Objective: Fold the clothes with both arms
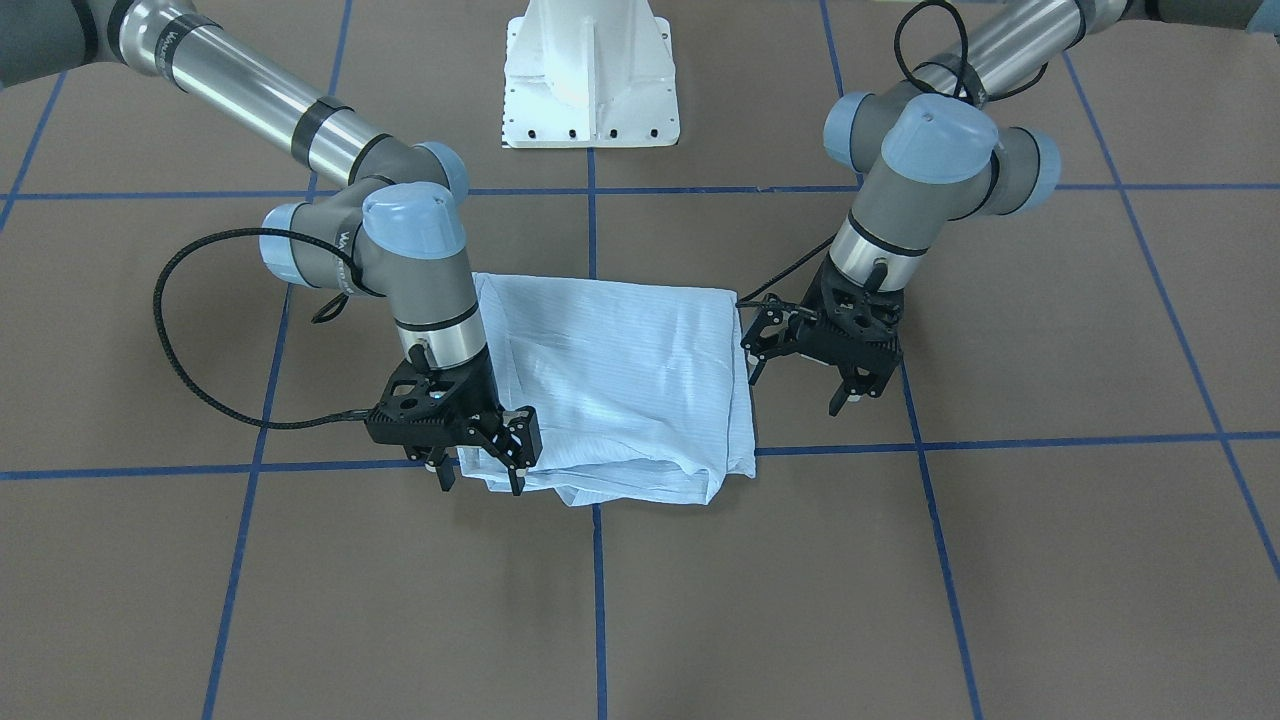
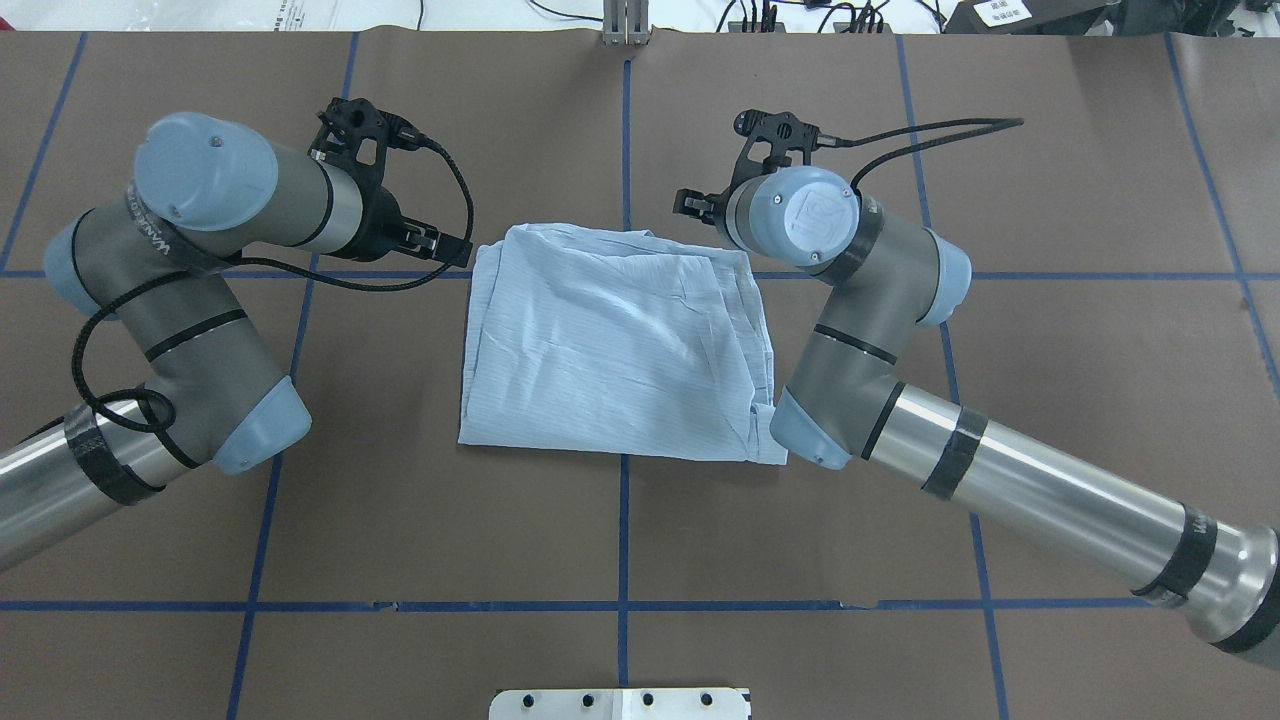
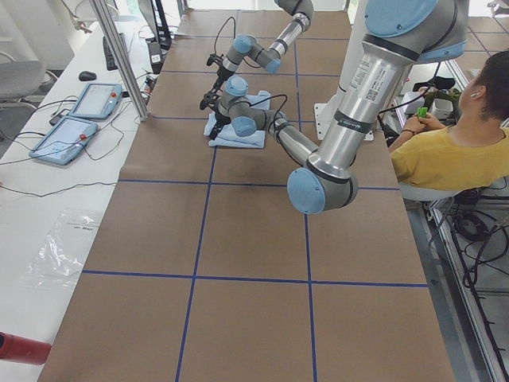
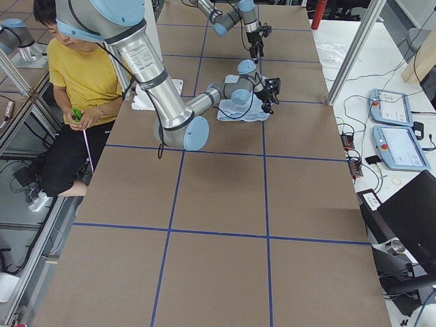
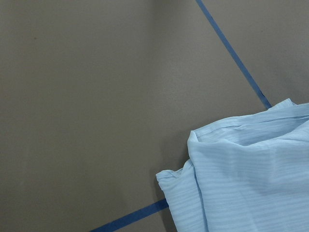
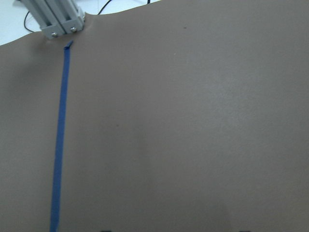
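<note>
On the brown taped table (image 1: 1000, 560), the folded shirt (image 1: 620, 380) is flanked by the left gripper (image 1: 794, 395) and the right gripper (image 1: 481, 486), both seemingly spread wide and empty.

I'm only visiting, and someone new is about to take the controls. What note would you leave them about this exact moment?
Pale blue, thin, finely striped shirt: lies as a rough folded rectangle in the middle of the brown table.
Black two-finger left gripper: open, empty, beside the shirt's side edge, apart from it.
Black two-finger right gripper: open, at the shirt's corner far from the robot's base; no cloth visibly pinched.
Done: shirt folded, sleeves and collar out of sight.
Left: the layers do not line up along the edges, so probably a tidy-up or one more fold.
</note>
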`<state>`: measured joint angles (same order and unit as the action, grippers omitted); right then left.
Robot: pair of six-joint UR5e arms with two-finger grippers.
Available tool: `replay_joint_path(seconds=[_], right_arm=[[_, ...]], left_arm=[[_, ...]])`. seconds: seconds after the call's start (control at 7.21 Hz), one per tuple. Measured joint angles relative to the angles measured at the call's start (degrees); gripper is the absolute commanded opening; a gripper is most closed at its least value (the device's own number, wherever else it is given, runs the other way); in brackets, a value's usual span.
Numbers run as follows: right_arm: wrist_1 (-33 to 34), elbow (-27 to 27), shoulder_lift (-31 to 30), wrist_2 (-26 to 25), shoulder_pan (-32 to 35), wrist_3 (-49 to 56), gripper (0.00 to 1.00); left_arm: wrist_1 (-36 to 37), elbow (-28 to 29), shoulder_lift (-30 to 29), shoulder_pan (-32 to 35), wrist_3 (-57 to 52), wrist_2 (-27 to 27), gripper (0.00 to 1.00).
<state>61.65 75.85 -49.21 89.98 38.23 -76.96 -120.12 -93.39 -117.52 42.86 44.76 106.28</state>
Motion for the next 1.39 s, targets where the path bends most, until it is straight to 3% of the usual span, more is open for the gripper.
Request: replay_joint_path(seconds=[0.28, 0.55, 0.83, 1.11, 1.39], right_arm=[[12.15, 3.91, -0.29, 11.06, 7.71, 8.71, 1.0], [24.87, 12.66, -5.96, 19.47, 16.84, 24.65, 1.0], [28.89, 18.46, -16.41, 27.87, 27.78, 45.04, 1.0], [29.99, 19.25, -26.08, 34.1, 38.59, 65.29, 1.0], [30.12, 19.48, -35.74, 37.51, 45.95, 73.1, 1.0]], left_arm=[[0.98, -4.19, 4.53, 1.85, -4.0, 1.32, 1.0], [5.0, -9.78, 11.0, 7.99, -14.72, 5.1, 1.0], [12.57, -12.82, 15.27, 18.47, -32.61, 8.86, 1.0], [21.71, -12.68, 17.84, 30.7, -49.77, 13.91, 1.0], [25.47, -11.81, 23.41, 36.63, -55.16, 15.29, 1.0]])
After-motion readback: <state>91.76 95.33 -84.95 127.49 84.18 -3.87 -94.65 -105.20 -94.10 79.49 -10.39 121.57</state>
